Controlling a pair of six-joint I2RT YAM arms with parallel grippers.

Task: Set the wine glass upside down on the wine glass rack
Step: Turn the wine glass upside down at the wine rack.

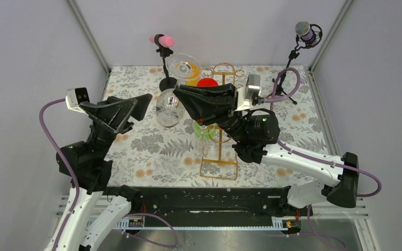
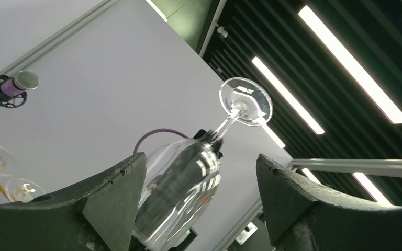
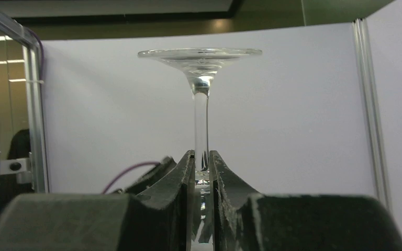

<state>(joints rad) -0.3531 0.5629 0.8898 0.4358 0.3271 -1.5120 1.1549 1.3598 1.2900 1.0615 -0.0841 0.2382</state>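
The right claw pinches the thin stem of the clear wine glass, which is held foot up and bowl down. The left claw is wide open beside the bowl. The tall gold wire rack stands just beside the glass on the flowery tabletop.

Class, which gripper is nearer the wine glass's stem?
Right. The right gripper is shut on the wine glass stem; the left gripper is open, beside the bowl.

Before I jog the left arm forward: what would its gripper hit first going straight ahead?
The left gripper would likely meet the wine glass first: its bowl sits dead ahead of the open fingers, stem pinched by the right gripper. Gap unclear.
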